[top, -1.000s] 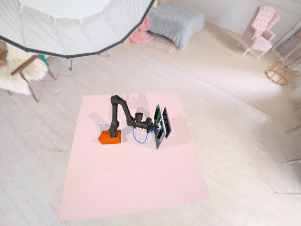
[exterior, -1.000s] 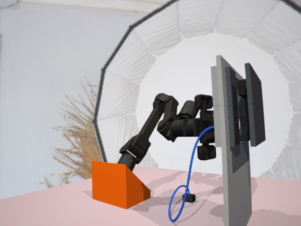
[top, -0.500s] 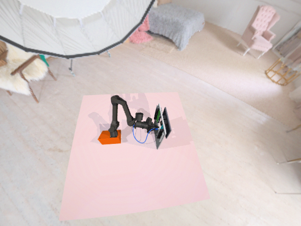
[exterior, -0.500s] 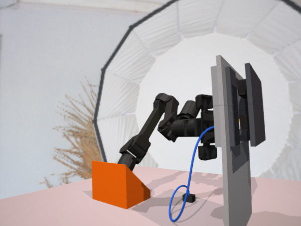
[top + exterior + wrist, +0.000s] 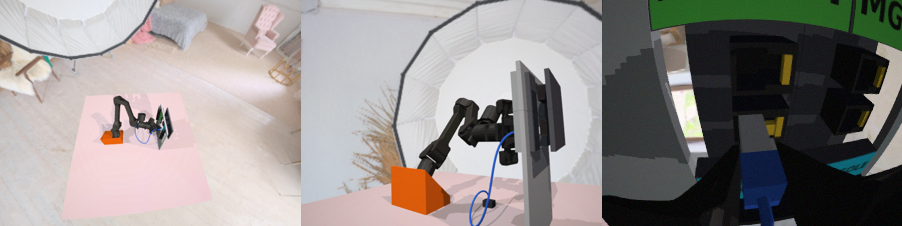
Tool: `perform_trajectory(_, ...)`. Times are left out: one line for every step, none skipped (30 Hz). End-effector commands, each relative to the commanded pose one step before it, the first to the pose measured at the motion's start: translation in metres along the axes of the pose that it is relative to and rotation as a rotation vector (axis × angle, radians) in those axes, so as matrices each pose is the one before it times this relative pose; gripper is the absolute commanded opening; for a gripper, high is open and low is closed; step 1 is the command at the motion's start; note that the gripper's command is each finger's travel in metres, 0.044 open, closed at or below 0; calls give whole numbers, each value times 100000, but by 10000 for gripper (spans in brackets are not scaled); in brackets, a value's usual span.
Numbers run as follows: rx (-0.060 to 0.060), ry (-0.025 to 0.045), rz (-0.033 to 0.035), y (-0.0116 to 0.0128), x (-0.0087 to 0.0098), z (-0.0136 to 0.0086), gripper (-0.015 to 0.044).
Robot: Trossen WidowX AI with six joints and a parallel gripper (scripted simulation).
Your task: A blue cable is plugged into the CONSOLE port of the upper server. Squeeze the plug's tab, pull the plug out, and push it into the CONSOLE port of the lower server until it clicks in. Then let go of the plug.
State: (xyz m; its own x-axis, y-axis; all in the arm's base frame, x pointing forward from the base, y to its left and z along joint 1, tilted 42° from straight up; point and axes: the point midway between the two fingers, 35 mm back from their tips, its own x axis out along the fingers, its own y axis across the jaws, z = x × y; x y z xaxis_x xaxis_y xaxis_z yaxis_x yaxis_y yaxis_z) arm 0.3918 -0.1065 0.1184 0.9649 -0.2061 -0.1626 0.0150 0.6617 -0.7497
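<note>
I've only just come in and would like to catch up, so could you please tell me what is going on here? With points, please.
A robot arm's gripper (image 5: pixel 159 128) (image 5: pixel 756 150) is shut on the blue plug (image 5: pixel 763 170) of a blue cable (image 5: pixel 144 143) (image 5: pixel 493 169) (image 5: pixel 766 212), in front of an upright rack (image 5: pixel 159 147) (image 5: pixel 536 189). The wrist view shows the plug's grey front end overlapping a port opening with a yellow strip. I cannot tell whether it is seated. The plug has not been let go.

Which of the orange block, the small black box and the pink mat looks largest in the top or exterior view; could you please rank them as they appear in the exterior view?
1. Pink mat
2. Orange block
3. Black box, partly crossed by the cable
</note>
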Motion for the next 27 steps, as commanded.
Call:
perform_trajectory(247,260,-951,-231,170,62,0)
perform_trajectory(1,-1,-5,0,20,7,0)
perform_trajectory(1,-1,-5,0,18,6,0)
perform_trajectory(1,0,-4,3,19,4,0)
perform_trajectory(1,0,-4,3,20,4,0)
perform_trajectory(2,1,-3,1,21,6,0)
perform_trajectory(1,1,-3,1,18,6,0)
perform_trajectory(1,-1,-4,0,19,6,0)
perform_trajectory(1,-1,-4,0,19,6,0)
perform_trajectory(1,-1,-5,0,20,7,0)
perform_trajectory(1,-1,-5,0,18,6,0)
perform_trajectory(1,0,-4,3,19,4,0)
perform_trajectory(1,0,-4,4,20,4,0)
perform_trajectory(2,1,-3,1,21,7,0)
perform_trajectory(1,1,-3,1,18,6,0)
perform_trajectory(1,-1,-5,0,19,6,0)
perform_trajectory(1,-1,-5,0,19,6,0)
perform_trajectory(1,-1,-5,0,20,7,0)
perform_trajectory(1,-1,-4,0,18,6,0)
perform_trajectory(1,0,-4,2,19,5,0)
perform_trajectory(1,0,-4,2,19,5,0)
perform_trajectory(2,0,-4,1,20,7,0)
perform_trajectory(1,0,-4,1,18,6,0)
perform_trajectory(1,0,-4,0,19,6,0)
perform_trajectory(1,0,-4,0,19,6,0)
perform_trajectory(1,-1,-5,0,20,7,0)
perform_trajectory(1,-1,-4,0,18,6,0)
